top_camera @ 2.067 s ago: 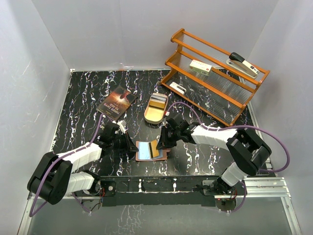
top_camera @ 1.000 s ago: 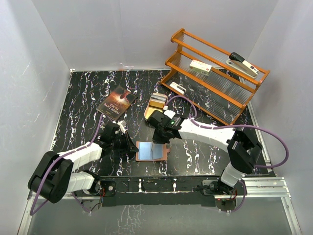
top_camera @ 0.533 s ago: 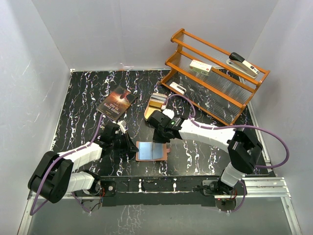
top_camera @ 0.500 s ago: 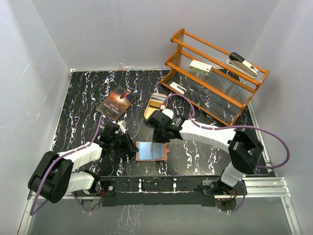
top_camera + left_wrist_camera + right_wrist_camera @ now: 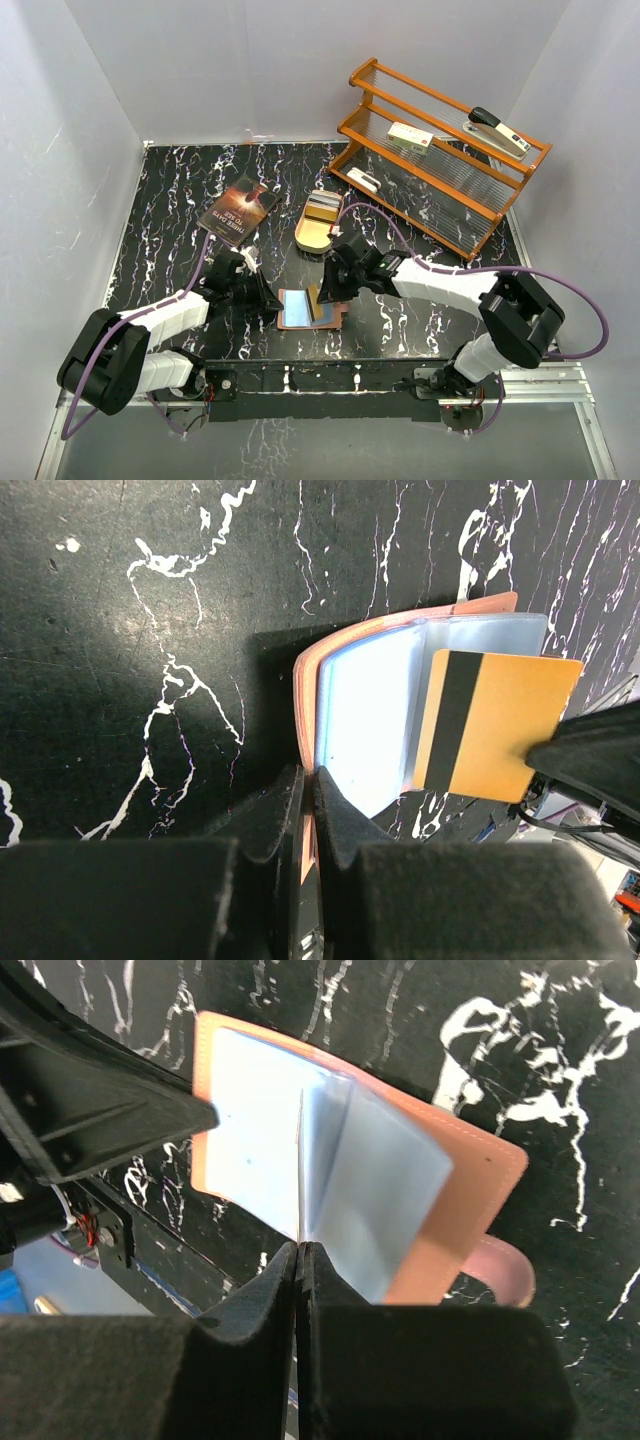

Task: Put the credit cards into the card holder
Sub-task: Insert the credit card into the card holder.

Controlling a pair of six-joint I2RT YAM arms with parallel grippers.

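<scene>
The card holder (image 5: 296, 310) lies open near the table's front, its clear sleeves facing up. My left gripper (image 5: 268, 303) is shut on its left edge, as the left wrist view shows (image 5: 310, 780). My right gripper (image 5: 326, 290) is shut on a gold-orange credit card (image 5: 317, 302) with a black stripe (image 5: 495, 725). It holds the card over the holder's right half. In the right wrist view the card is edge-on (image 5: 300, 1160) above the sleeves (image 5: 390, 1190). The holder's snap tab (image 5: 500, 1265) sticks out to the right. More cards sit in the tan tin (image 5: 320, 220).
A dark book (image 5: 238, 210) lies at the back left. An orange wooden rack (image 5: 440, 160) at the back right holds a stapler (image 5: 497, 130) and a white box (image 5: 410, 137). The tin is just behind my right gripper.
My right gripper has moved only slightly at the holder, still with a gold-orange card in it. My left gripper has kept its grip on the holder.
</scene>
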